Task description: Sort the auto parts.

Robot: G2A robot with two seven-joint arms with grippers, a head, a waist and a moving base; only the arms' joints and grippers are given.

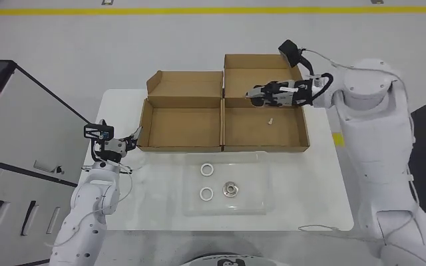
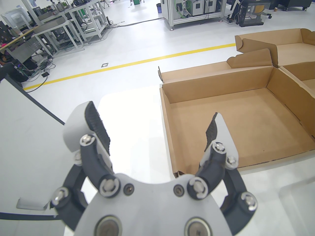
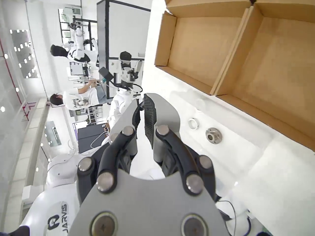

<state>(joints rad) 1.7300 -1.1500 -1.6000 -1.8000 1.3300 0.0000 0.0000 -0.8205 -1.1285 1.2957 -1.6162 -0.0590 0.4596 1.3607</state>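
Note:
Two white rings (image 1: 208,170) (image 1: 206,194) and a metal flange (image 1: 231,189) lie in a clear tray (image 1: 256,199) at the table's front. A small white part (image 1: 270,121) rests on the floor of the right cardboard box (image 1: 293,136). My right gripper (image 1: 255,96) hangs over that box's back edge, shut, with nothing seen between its pads (image 3: 148,116). Its wrist view shows both rings (image 3: 193,123) and the flange (image 3: 213,135). My left gripper (image 1: 130,138) (image 2: 153,126) stands open and empty at the table's left side, beside the left box (image 2: 233,124).
The left cardboard box (image 1: 183,128) has nothing in it, and both boxes have raised back flaps (image 1: 186,84). A dark-framed panel (image 1: 40,113) stands off the table's left edge. Bare tabletop (image 1: 319,193) lies to the right of the tray.

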